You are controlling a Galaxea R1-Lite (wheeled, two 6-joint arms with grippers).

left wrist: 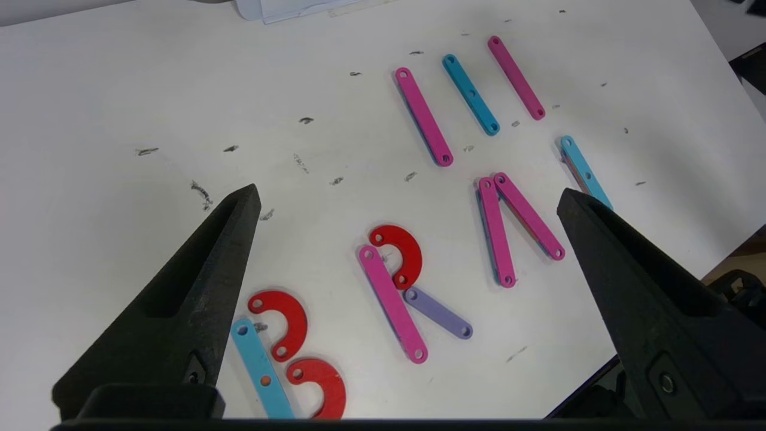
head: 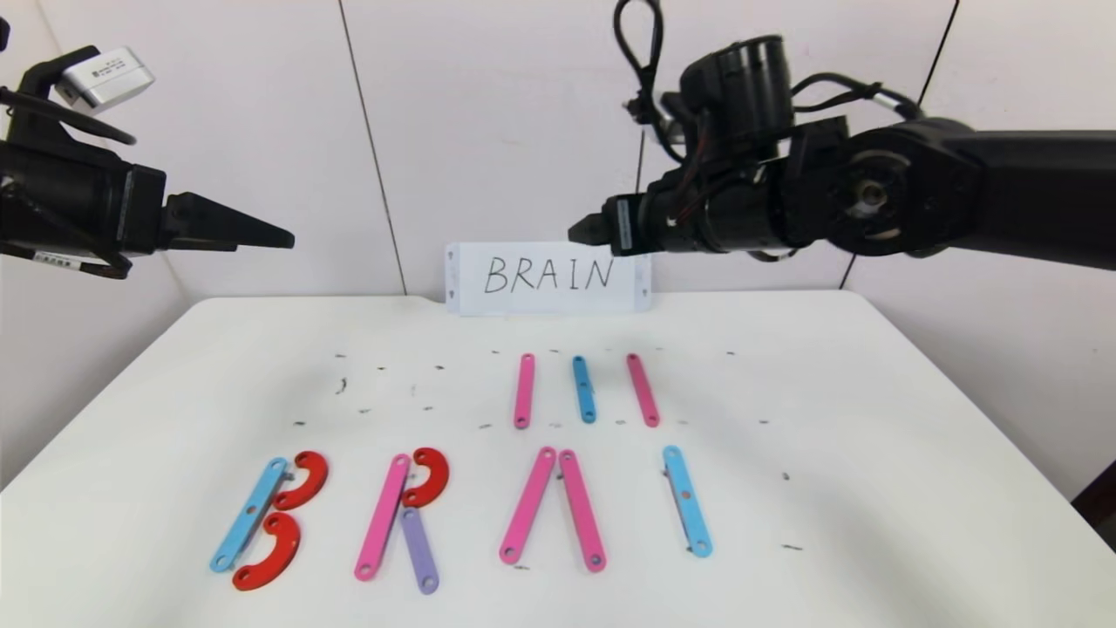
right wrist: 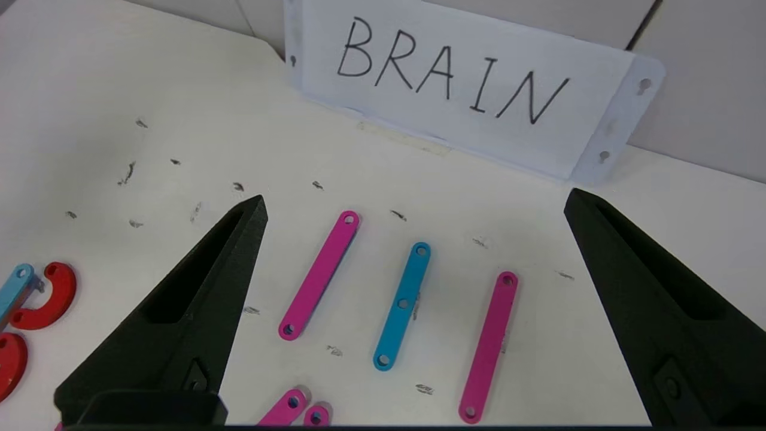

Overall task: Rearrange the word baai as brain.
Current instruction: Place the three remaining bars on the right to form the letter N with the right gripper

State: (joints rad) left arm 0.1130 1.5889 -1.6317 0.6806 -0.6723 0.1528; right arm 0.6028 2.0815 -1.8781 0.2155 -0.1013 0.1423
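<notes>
White table, speckled with small dark scuff marks, set against pale wall panels with thin dark seams. Propped at the far edge, a white card handwritten BRAIN in black.

Along the near edge, the built word, left to right: a B from a light-blue bar and two red curves; an R from a pink bar, one red curve and a purple bar; an A shape from two pink bars touching at their far ends, with no crossbar; an I from a single light-blue bar. Farther back, right of centre, three spare bars side by side but apart: pink, blue, pink.

Counted: five pink bars, three blue, one purple, three red curves.

Left gripper raised over the table's left side, fingers spread wide, holding nothing. Right gripper raised above the far centre near the card, over the spare bars, fingers likewise spread wide and empty.
</notes>
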